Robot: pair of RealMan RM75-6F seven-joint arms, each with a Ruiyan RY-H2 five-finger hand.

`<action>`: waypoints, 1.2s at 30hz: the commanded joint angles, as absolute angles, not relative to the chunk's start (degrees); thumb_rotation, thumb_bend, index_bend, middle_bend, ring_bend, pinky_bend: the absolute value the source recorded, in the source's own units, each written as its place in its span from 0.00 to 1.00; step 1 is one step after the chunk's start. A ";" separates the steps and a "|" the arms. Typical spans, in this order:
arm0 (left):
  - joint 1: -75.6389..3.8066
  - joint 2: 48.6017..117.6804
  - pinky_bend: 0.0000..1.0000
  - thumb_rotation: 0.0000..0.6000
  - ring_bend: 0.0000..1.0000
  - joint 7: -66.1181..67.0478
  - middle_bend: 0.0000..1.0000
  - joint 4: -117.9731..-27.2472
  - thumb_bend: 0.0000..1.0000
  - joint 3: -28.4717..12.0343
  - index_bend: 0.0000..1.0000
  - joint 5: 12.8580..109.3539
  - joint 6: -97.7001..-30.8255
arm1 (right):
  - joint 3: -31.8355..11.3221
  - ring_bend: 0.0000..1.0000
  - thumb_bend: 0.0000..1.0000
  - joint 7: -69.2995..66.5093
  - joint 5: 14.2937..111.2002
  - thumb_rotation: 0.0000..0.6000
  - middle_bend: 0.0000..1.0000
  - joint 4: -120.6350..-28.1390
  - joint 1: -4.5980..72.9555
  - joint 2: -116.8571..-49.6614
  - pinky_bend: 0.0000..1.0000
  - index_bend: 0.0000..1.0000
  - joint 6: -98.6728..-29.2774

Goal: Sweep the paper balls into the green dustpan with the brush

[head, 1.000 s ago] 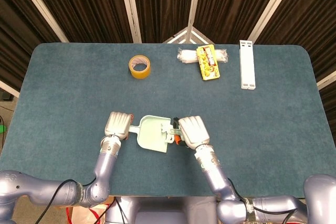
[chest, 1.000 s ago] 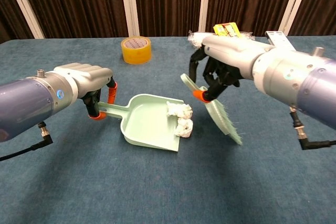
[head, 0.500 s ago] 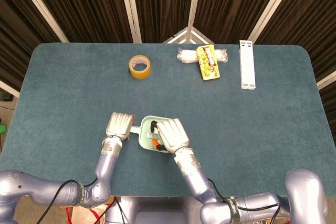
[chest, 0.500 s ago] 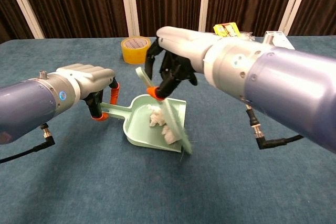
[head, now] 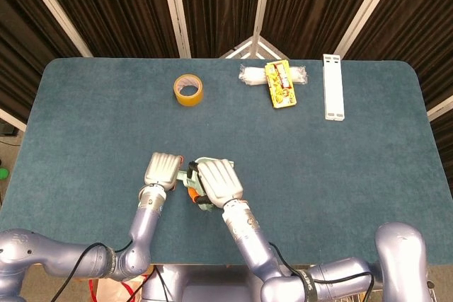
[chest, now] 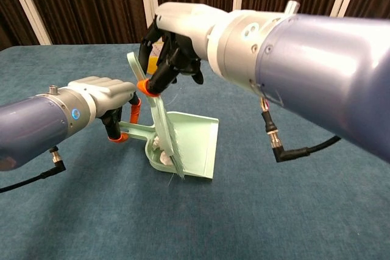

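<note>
While the left hand held the green dustpan near the counter's front edge, the right hand, fingers gripping the brush, had swept the paper balls to the dustpan's back; sweeping looked finished.

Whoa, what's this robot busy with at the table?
It is sweeping up. Its left robot hand holds the green dustpan by the handle, flat on the blue table. Its right robot hand grips a brush, whose bristles are down inside the pan, near the handle end. White paper balls sit in the pan just behind the brush. A roll of yellow tape and some packets lie untouched at the far side.
</note>
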State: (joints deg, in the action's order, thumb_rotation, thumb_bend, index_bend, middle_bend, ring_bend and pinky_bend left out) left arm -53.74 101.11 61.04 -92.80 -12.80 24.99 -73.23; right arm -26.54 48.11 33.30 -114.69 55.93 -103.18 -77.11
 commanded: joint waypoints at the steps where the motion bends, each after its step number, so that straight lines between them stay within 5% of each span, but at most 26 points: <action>1: -53.80 101.26 0.97 1.00 0.99 60.99 1.00 -92.78 0.56 -12.81 0.63 25.00 -73.33 | -26.94 0.88 0.52 47.71 33.00 1.00 0.81 -115.20 56.12 -102.77 0.74 0.78 -77.50; 10: -53.92 101.80 0.97 1.00 0.99 61.16 1.00 -92.97 0.56 -12.77 0.63 24.74 -74.09 | -28.30 0.88 0.52 45.89 33.82 1.00 0.81 -116.13 56.28 -101.01 0.74 0.78 -78.69; 19: -53.82 101.64 0.97 1.00 0.99 61.17 1.00 -93.60 0.55 -12.57 0.63 24.81 -74.44 | -24.72 0.88 0.52 45.74 34.91 1.00 0.81 -115.88 53.23 -95.53 0.74 0.78 -80.07; 22: -53.83 101.80 0.97 1.00 0.98 61.06 1.00 -93.97 0.41 -12.56 0.55 24.79 -74.42 | -23.09 0.88 0.52 45.19 34.92 1.00 0.81 -115.10 52.21 -94.64 0.74 0.78 -80.18; 25: -53.78 101.47 0.97 1.00 0.98 61.49 0.99 -94.79 0.06 -12.18 0.37 24.64 -74.55 | -22.37 0.88 0.52 44.29 34.96 1.00 0.81 -114.54 51.49 -94.19 0.74 0.78 -80.22; 26: -53.83 101.16 0.97 1.00 0.98 62.06 0.99 -95.19 0.02 -11.93 0.35 24.52 -74.77 | -22.16 0.88 0.52 44.03 35.04 1.00 0.81 -114.32 51.28 -93.96 0.74 0.78 -80.21; 30: -53.48 99.82 0.97 1.00 0.98 61.72 0.98 -96.73 0.00 -11.82 0.24 24.90 -74.94 | -21.46 0.88 0.52 43.35 35.72 1.00 0.81 -113.95 50.70 -93.10 0.74 0.78 -80.12; 36: -52.01 96.00 0.97 1.00 0.97 58.51 0.97 -100.48 0.00 -12.36 0.21 27.09 -74.97 | -20.52 0.88 0.52 42.72 36.53 1.00 0.81 -113.41 49.96 -91.82 0.74 0.78 -79.90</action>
